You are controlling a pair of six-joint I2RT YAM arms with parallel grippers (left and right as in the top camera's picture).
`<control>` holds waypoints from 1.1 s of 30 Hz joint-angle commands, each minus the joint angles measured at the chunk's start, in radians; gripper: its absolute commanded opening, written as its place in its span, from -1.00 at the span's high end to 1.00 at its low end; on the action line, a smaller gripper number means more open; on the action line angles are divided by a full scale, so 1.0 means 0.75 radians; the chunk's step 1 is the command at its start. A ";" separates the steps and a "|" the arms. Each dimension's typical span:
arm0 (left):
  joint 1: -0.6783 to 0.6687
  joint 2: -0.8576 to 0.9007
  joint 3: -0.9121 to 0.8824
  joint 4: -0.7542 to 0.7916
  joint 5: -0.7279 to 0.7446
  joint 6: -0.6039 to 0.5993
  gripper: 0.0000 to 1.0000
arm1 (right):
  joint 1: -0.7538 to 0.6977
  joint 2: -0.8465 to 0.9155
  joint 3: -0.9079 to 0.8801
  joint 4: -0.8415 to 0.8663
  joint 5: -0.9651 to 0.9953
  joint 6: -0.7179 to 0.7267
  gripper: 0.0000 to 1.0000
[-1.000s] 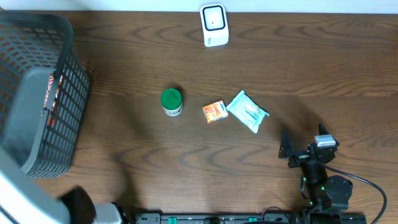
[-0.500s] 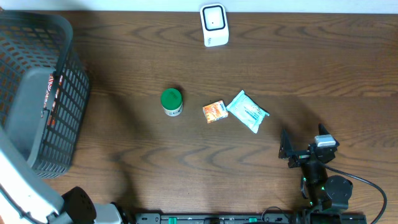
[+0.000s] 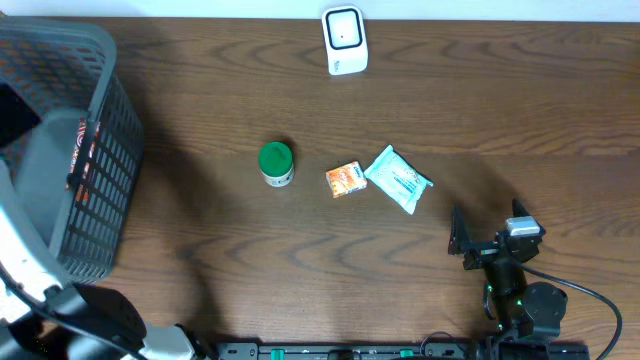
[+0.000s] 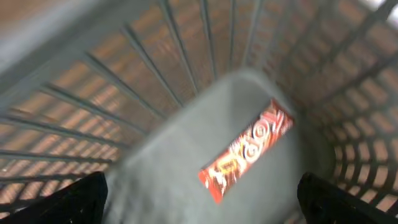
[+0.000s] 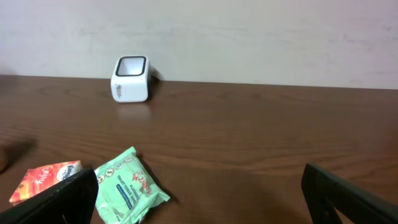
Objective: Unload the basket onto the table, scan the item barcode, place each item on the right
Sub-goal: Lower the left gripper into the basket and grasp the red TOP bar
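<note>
Lying slantwise on the grey floor of a dark grid-walled basket [image 4: 186, 56], a red-and-orange wrapped bar [image 4: 247, 152] fills the left wrist view. The left gripper [image 4: 208, 199] hangs above it with its two fingers spread wide at the lower corners, touching nothing. From overhead, the basket stands at the left edge of a dark wooden table [image 3: 250, 90]. Near the table's middle, from left to right, sit a green-lidded jar [image 3: 276, 162], a small orange packet [image 3: 345, 179] and a pale green pack [image 3: 398, 179], the last two just beside each other. A white scanner [image 3: 343, 40] with a dark window stands at the far edge. The right gripper [image 5: 202, 196] sits at the near right, fingers wide apart and empty, facing the packets and scanner.
</note>
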 commanded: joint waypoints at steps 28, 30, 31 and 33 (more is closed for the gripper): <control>0.001 0.569 -0.002 -0.073 0.166 0.765 -0.96 | 0.007 -0.002 -0.001 -0.004 -0.007 0.013 -0.99; -0.002 0.587 -0.002 -0.068 0.205 0.794 -0.96 | 0.007 -0.002 -0.001 -0.004 -0.007 0.013 -0.99; -0.006 0.597 -0.002 -0.061 0.214 0.799 -0.96 | 0.007 -0.002 -0.001 -0.004 -0.007 0.013 -0.98; -0.014 0.619 -0.002 -0.044 0.217 0.799 -0.96 | 0.007 -0.002 -0.001 -0.004 -0.007 0.013 -0.99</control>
